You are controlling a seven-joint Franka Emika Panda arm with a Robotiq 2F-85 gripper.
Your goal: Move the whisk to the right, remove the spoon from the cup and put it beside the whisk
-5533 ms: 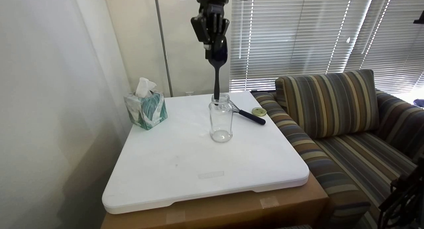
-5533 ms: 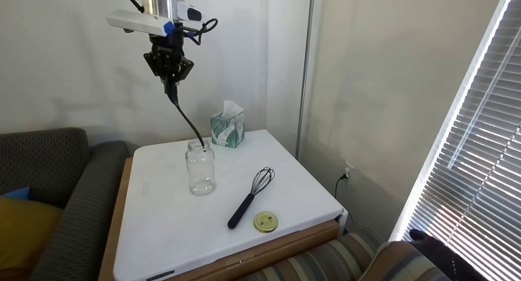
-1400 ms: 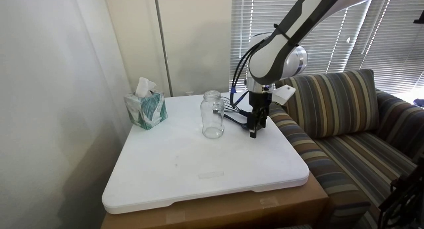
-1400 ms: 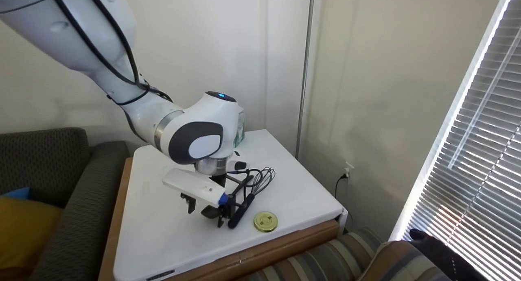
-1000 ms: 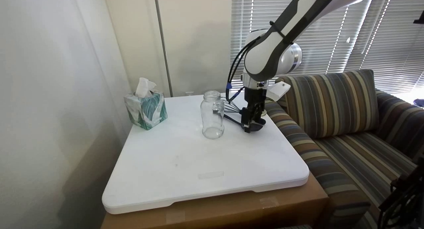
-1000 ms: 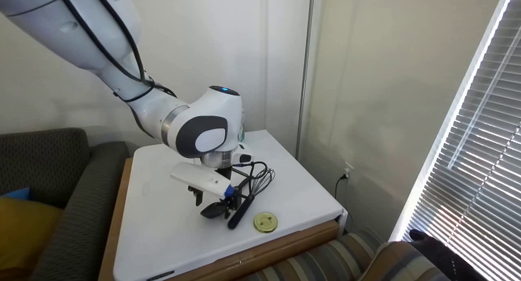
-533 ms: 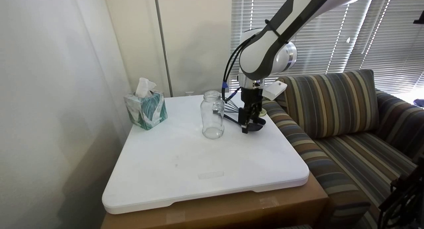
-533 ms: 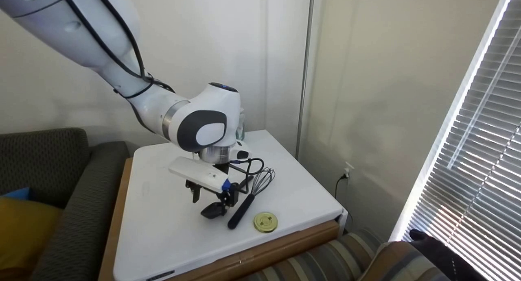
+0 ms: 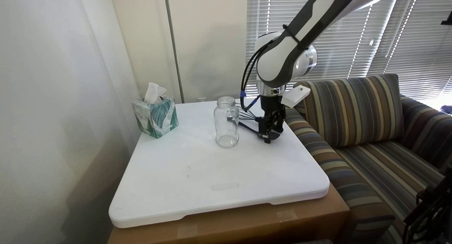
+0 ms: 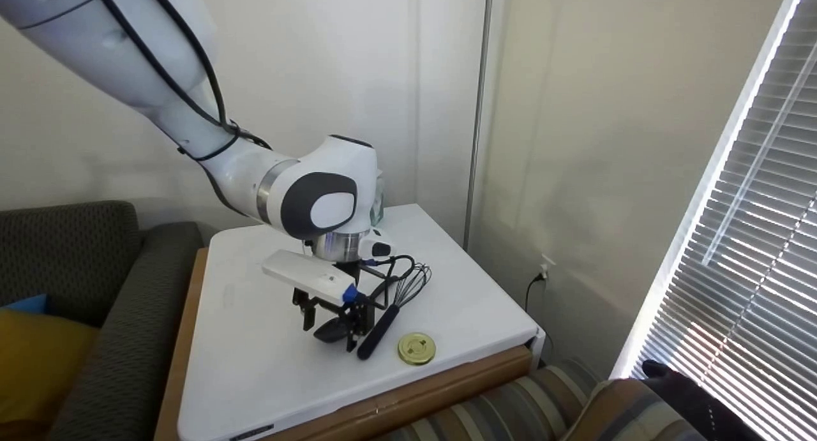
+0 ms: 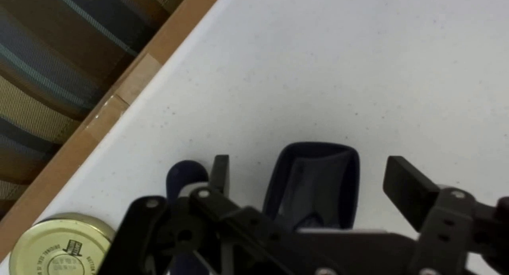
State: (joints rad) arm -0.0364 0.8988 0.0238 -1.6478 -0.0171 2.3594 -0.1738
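The black spoon (image 9: 249, 128) is out of the cup and lies on the white table beside the whisk (image 10: 382, 329). Its bowl (image 11: 318, 179) sits between the spread fingers of my gripper (image 11: 309, 167), with a gap on each side. Close by the left finger in the wrist view is the whisk's dark handle (image 11: 185, 173); whether they touch I cannot tell. The wire loops (image 10: 412, 284) point away from the lid. Upright and empty, the clear glass cup (image 9: 226, 127) stands on the table, the spoon's handle end showing through it. The arm mostly hides the cup in an exterior view.
A gold lid (image 10: 416, 348) lies near the whisk handle by the table edge. A teal tissue box (image 9: 156, 117) stands at the wall side of the table (image 9: 197, 166). A striped armchair (image 9: 353, 131) borders the table.
Several seconds ago the gripper held the spoon with its handle in the cup; now the spoon lies released. The cup has shifted slightly. Over the last half second the open gripper lowered around the bowl.
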